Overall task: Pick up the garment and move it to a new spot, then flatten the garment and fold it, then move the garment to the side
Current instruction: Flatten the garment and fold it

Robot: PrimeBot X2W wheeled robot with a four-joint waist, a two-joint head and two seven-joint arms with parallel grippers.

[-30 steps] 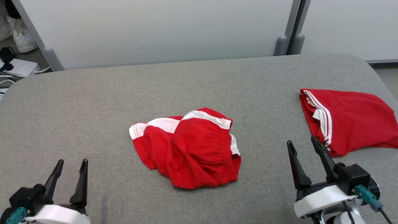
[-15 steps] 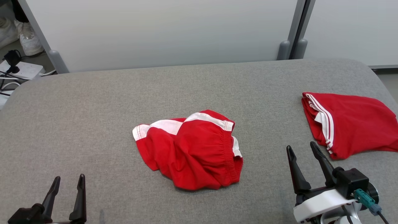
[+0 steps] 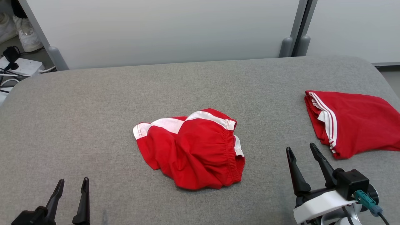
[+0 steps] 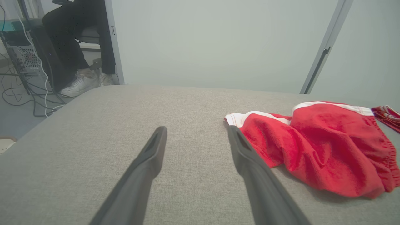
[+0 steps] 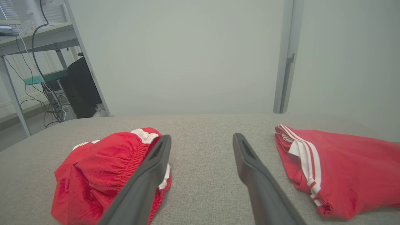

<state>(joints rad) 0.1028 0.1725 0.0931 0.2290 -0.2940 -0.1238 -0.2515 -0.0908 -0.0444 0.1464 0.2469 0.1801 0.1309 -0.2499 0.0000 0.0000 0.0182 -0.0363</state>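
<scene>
Garment (image 3: 190, 150) crumpled on surface (image 3: 93, 109); left gripper (image 3: 72, 180), right gripper (image 3: 300, 147) jaws spread, empty. We judge: pinch white-trimmed edges at opposite sides, lift evenly, avoid folded red piece (image 3: 353, 122).

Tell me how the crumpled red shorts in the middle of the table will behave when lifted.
Probably floppy: the crumpled red shorts lie in soft folds, so they should hang from any pinch point. Likely light, as the cloth looks thin. Pushed across the grey fabric table, they may bunch rather than slide.
</scene>
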